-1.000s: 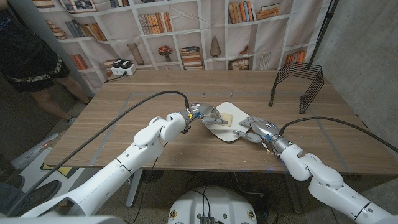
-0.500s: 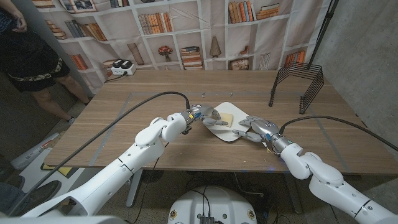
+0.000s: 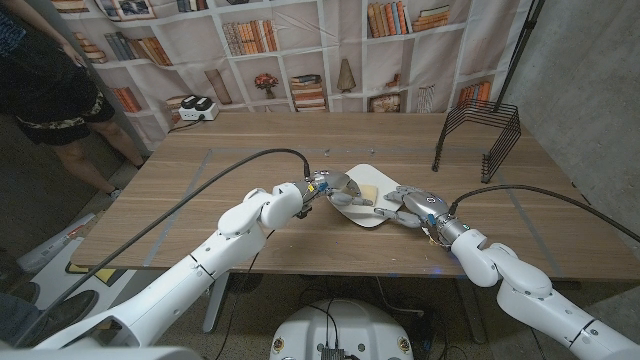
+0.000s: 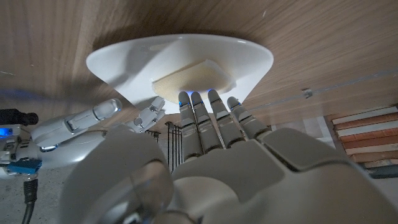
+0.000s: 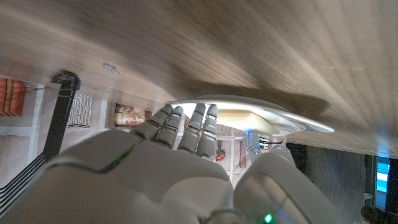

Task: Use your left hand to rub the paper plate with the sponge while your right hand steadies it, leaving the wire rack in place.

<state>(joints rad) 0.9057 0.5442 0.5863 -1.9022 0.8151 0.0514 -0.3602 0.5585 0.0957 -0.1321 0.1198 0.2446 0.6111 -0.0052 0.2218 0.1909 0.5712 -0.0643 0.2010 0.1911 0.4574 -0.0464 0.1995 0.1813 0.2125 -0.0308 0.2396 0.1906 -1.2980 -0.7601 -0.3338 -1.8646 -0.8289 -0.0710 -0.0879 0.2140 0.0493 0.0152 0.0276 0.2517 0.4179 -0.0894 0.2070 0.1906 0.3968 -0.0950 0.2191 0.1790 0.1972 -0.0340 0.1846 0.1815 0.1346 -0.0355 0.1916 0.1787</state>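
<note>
Sponge [image 4: 189,76] lies on the plate [image 4: 118,59], left fingers [image 4: 205,109] seemingly touching it.

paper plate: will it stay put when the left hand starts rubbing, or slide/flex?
The paper plate looks hard and glossy, resting on smooth wood, so it would probably slide if unsteadied. Its shallow rim likely stays stiff under pressure. The right hand sits at its edge, which should help hold it. The left hand reaches toward the sponge.

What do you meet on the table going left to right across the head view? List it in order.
Left hand → sponge lying on the paper plate → right hand at the plate's edge → wire rack standing farther back on the table.
</note>
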